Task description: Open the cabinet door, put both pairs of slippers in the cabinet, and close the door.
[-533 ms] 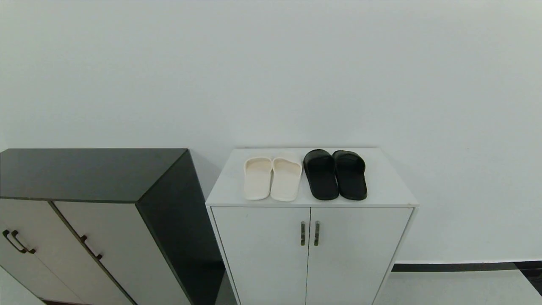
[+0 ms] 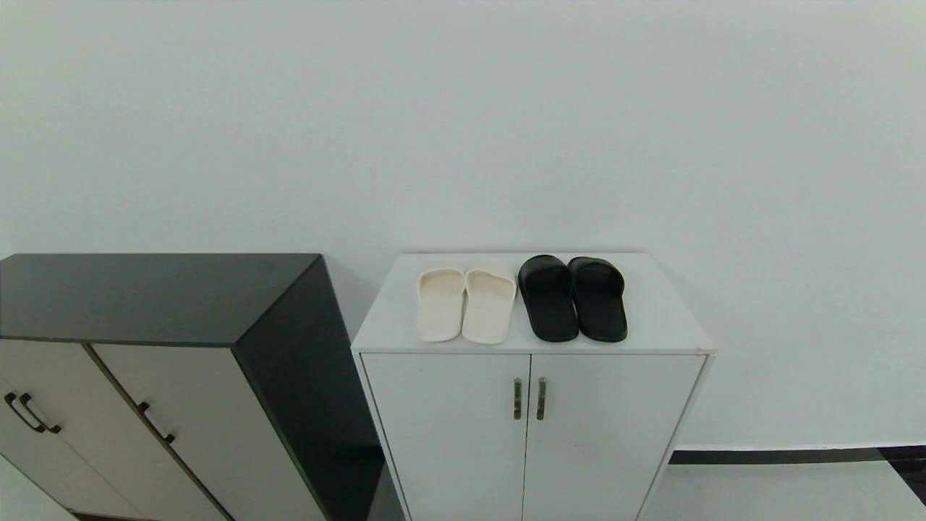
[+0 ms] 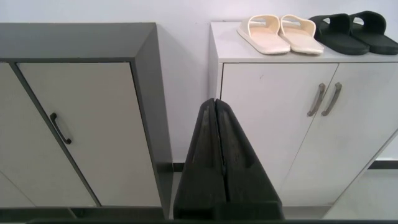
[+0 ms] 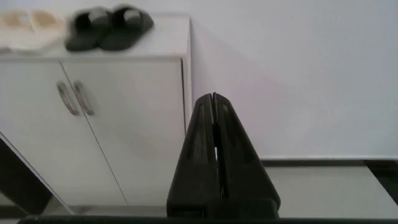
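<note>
Standing cut off at its base, the cabinet (image 2: 448, 434) carries cream slippers (image 2: 465, 304) left of black slippers (image 2: 571, 298); wrist views show left hand (image 3: 216, 104) and right hand (image 4: 213, 99) pinched shut, empty.

A low white two-door cabinet (image 2: 391, 318) carries two pairs of slippers on its flat top. The cream foam slippers (image 2: 466, 304) lie at nine o'clock from the top's middle. The black rubber slippers (image 2: 573, 298) lie at three o'clock, just beside them. All toes point to twelve.
</note>
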